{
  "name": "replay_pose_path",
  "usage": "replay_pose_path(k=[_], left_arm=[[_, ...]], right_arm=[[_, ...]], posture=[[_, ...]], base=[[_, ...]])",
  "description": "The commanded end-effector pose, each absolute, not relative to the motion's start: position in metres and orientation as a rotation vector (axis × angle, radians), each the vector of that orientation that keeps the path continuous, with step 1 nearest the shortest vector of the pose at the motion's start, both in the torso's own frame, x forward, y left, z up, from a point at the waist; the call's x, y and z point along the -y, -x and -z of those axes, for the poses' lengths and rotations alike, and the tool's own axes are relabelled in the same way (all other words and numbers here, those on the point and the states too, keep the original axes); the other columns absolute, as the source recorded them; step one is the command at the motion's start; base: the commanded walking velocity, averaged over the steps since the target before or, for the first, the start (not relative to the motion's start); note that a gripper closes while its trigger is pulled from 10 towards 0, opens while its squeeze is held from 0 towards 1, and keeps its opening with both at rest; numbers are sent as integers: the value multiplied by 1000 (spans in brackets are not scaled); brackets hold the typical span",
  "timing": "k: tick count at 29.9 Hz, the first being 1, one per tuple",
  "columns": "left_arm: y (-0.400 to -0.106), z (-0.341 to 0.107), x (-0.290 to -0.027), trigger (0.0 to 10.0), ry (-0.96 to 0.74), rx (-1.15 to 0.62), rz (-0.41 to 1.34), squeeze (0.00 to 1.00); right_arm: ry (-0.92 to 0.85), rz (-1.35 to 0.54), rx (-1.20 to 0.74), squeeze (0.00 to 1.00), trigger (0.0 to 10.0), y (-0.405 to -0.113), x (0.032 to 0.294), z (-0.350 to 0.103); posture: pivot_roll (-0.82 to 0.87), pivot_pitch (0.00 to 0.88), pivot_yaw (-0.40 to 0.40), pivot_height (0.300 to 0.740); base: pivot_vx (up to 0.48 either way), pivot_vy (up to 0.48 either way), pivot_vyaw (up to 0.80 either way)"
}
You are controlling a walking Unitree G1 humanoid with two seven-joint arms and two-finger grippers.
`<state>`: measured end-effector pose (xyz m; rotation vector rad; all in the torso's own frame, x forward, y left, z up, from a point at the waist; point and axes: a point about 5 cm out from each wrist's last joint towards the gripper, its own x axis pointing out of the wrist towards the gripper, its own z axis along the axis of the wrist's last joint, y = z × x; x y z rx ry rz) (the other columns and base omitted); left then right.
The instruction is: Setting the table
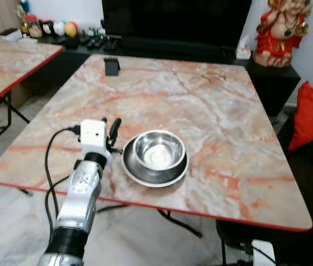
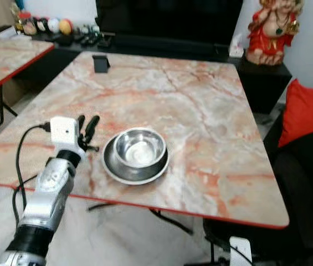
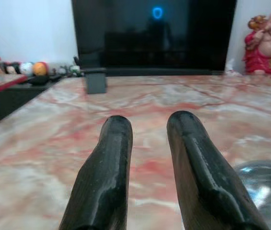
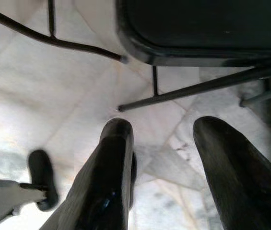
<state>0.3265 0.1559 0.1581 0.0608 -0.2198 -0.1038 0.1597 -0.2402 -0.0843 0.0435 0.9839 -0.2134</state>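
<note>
Bumping the shiny steel bowl (image 1: 158, 151) on its round steel plate (image 1: 145, 176), just right of the empty, parted left gripper (image 1: 111, 128), could slide them off.

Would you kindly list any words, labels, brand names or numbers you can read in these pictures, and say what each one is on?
No legible text anywhere.
Blue glowing mark on the black screen: a blurred symbol, not readable.
Jars on the side shelf: any labels too small and blurred to read.
Steel bowl, plate and small black stand: no visible markings.

No legible text, label or number anywhere
</note>
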Motion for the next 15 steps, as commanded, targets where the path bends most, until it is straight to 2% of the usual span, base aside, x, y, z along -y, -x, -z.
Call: replay_pose_path(k=[1, 15], left_arm=[[-327, -161, -147, 10000, -72, 236, 130, 0], [-327, -163, -146, 10000, -80, 242, 129, 0]], right_arm=[[-36, 217, -993, 0, 10000, -155, 243, 85], [-39, 214, -991, 0, 10000, -156, 243, 85]], posture=[[98, 0, -15, 727], [100, 0, -15, 727]], base=[[0, 296, 0], [0, 302, 0]])
